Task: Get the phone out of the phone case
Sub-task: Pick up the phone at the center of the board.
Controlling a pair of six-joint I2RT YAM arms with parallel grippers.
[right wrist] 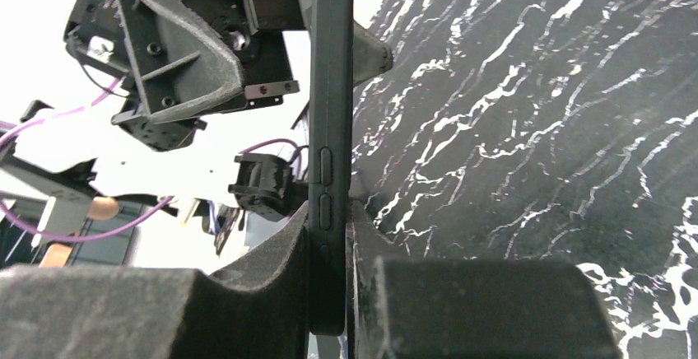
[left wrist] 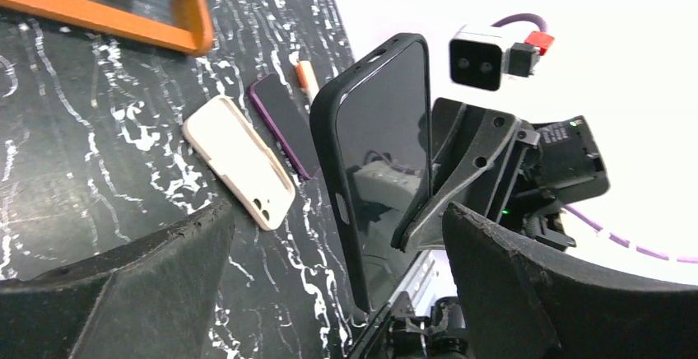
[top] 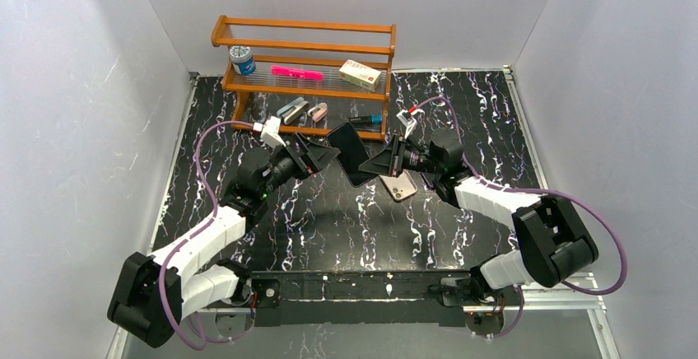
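Note:
A black phone case (top: 349, 155) with the dark-screened phone (left wrist: 387, 161) inside it hangs in the air over the middle of the table, tilted on edge. My right gripper (top: 377, 162) is shut on its lower end; in the right wrist view the fingers (right wrist: 272, 260) press both faces of the case (right wrist: 331, 87). My left gripper (top: 327, 155) stands open just left of the case. In the left wrist view the case edge (left wrist: 328, 161) stands ahead between the wide-spread fingers of that gripper (left wrist: 337, 211), touching neither.
A beige phone case (top: 401, 186) (left wrist: 239, 161) lies on the black marbled table under the held phone, with a purple phone (left wrist: 284, 120) beside it. A wooden rack (top: 304, 87) with small items stands at the back. White walls close in both sides.

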